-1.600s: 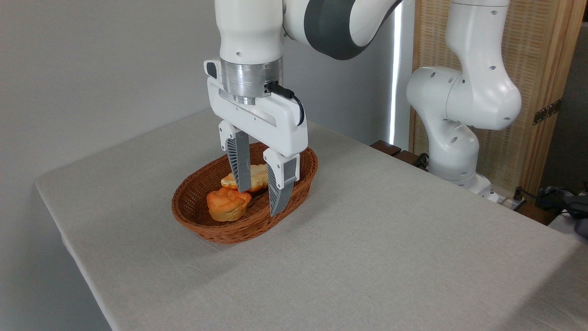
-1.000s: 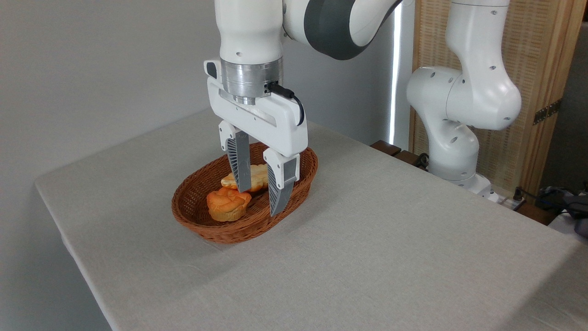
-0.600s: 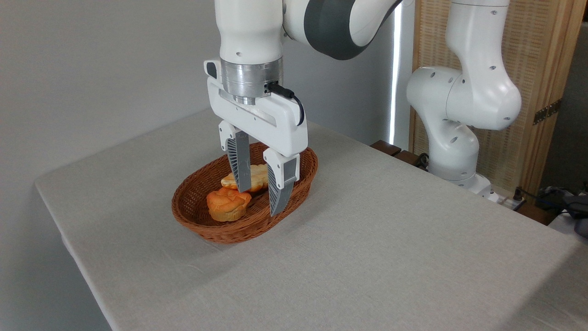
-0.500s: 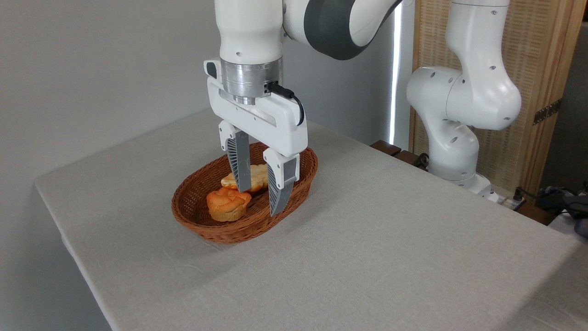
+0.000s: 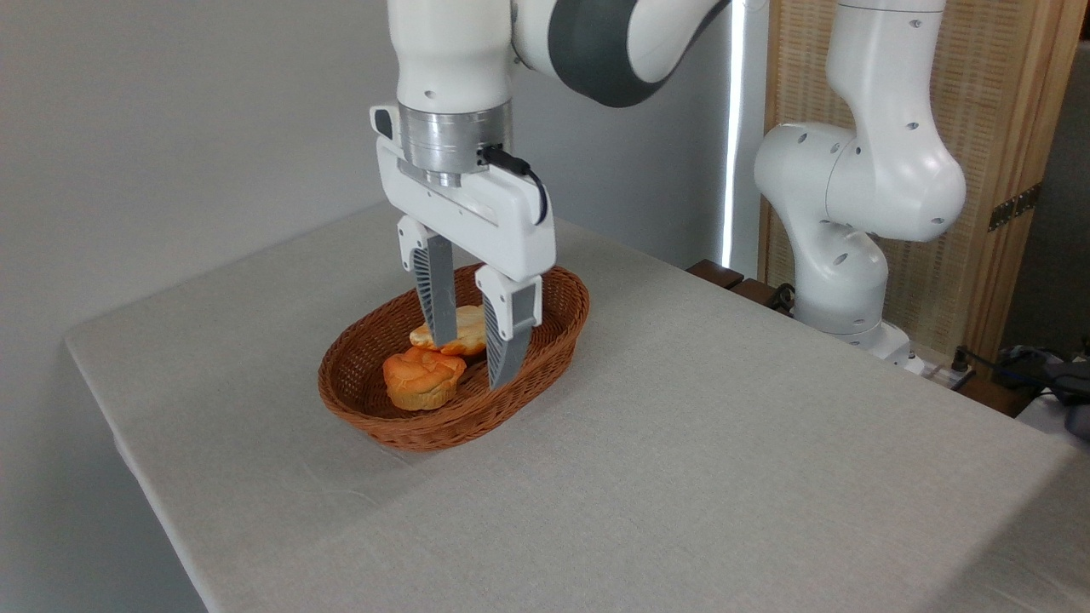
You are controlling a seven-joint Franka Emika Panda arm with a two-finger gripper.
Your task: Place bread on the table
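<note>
The flat pale golden bread (image 5: 464, 332) lies inside the brown wicker basket (image 5: 375, 421), behind a deep-orange muffin-like bun (image 5: 421, 380). My gripper (image 5: 471, 363) hangs open over the basket, pointing down, with its grey fingers (image 5: 438, 294) on either side of the bread in the picture. The left finger hides part of the bread. Nothing is held between the fingers. The basket stands on the light grey-beige table (image 5: 681, 443).
The arm's white base (image 5: 851, 255) rises at the table's far right edge. A wooden screen (image 5: 1005, 128) stands behind it. Cables and dark items (image 5: 1039, 375) lie at the far right. The table's left edge (image 5: 128, 443) is well away from the basket.
The gripper has shifted slightly left and up over the basket, still open. The bread and the bun have not moved.
</note>
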